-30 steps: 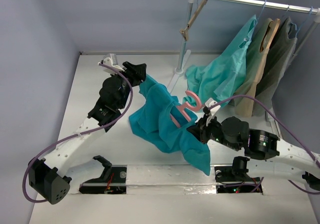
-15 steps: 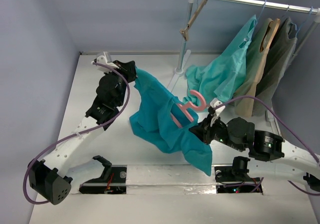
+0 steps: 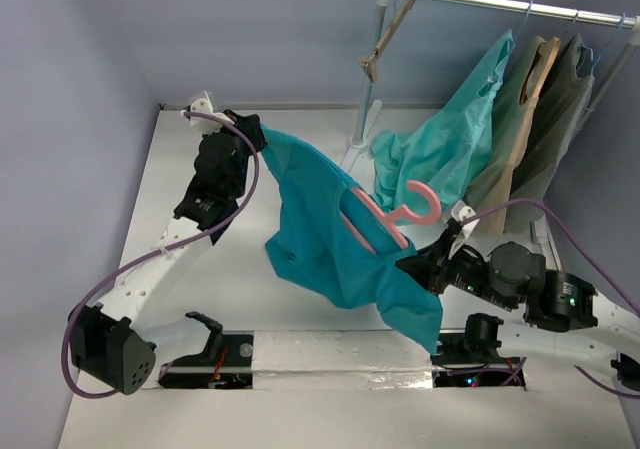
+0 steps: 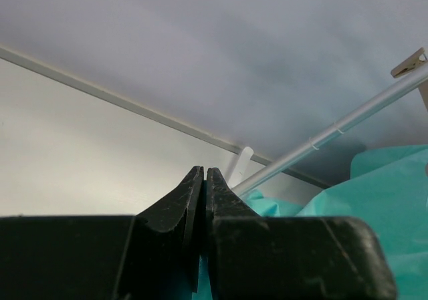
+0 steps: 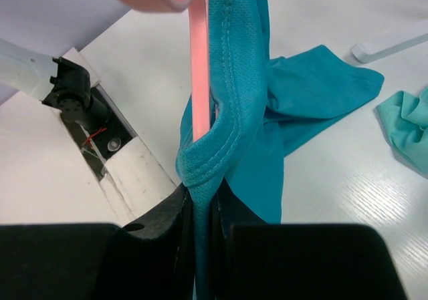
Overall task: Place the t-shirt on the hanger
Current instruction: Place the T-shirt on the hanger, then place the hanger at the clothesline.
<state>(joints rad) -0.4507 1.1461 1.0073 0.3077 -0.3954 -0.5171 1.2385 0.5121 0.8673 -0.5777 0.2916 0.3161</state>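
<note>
Left arm [image 3: 170, 249]: reaches from its base toward 11 o'clock of the table [image 3: 250, 299], wrist raised. The left gripper [image 3: 256, 137] is clamped tight on an upper edge of the t-shirt [image 3: 320, 224].
Right arm [image 3: 540, 294]: lies low from 4 o'clock, pointing to 10 o'clock. The right gripper [image 3: 425, 266] pinches a stitched hem.
T-shirt: mid-table, lifted, stretched between both grippers.
Hanger: tilted, hook toward 2 o'clock.
Hidden: the hanger's lower frame, inside the cloth.

Teal cotton t-shirt [image 3: 320, 234] spans left pincer [image 3: 254, 135] to right pincer [image 3: 425, 267] above the counter [image 3: 270, 304].
Thin pink plastic hanger [image 3: 388, 221] inside its right part; metal rail [image 3: 500, 5] behind.
</note>
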